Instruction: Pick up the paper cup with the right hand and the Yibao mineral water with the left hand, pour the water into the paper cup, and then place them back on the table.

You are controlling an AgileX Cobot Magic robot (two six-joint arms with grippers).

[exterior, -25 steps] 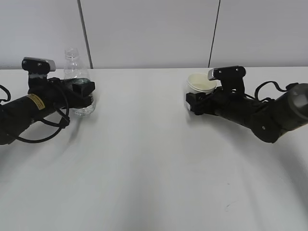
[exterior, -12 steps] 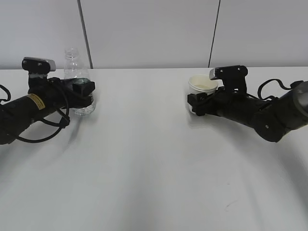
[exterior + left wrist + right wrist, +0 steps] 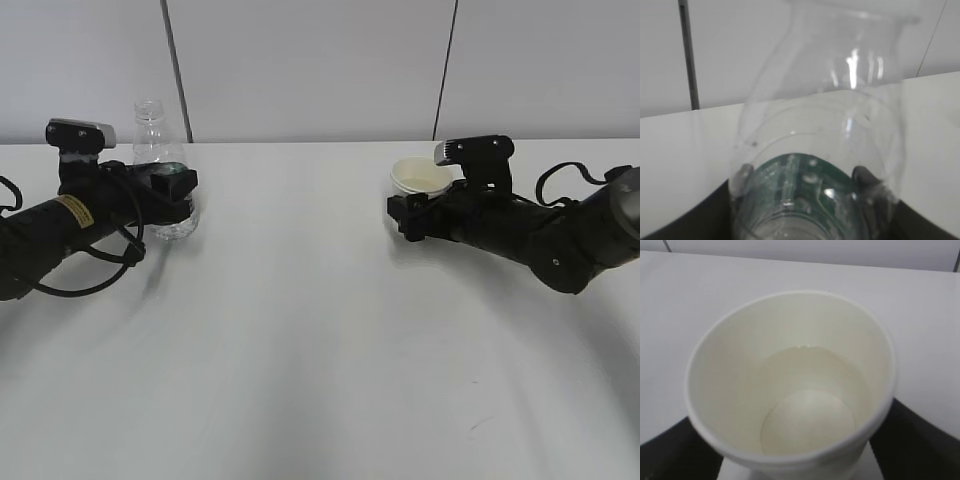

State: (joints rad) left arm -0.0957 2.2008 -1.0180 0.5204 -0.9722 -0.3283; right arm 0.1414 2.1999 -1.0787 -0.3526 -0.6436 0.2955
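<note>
left fingers [image 3: 172,192] clamp the bottle [image 3: 163,170]; right fingers [image 3: 408,215] flank the cup [image 3: 421,177].

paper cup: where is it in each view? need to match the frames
Exterior: paper cup right of centre, near the back, at the tip of the right hand.
Left wrist: not in it; only the Yibao mineral water shows.
Right wrist: fills the centre, seen from above, liquid inside.
Shared landmark: dark wall seam.

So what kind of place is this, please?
Probably a robot test bench in a lab, not a home: a bare white table, plain white wall panels, and two black arms with only a bottle and paper cup.
</note>
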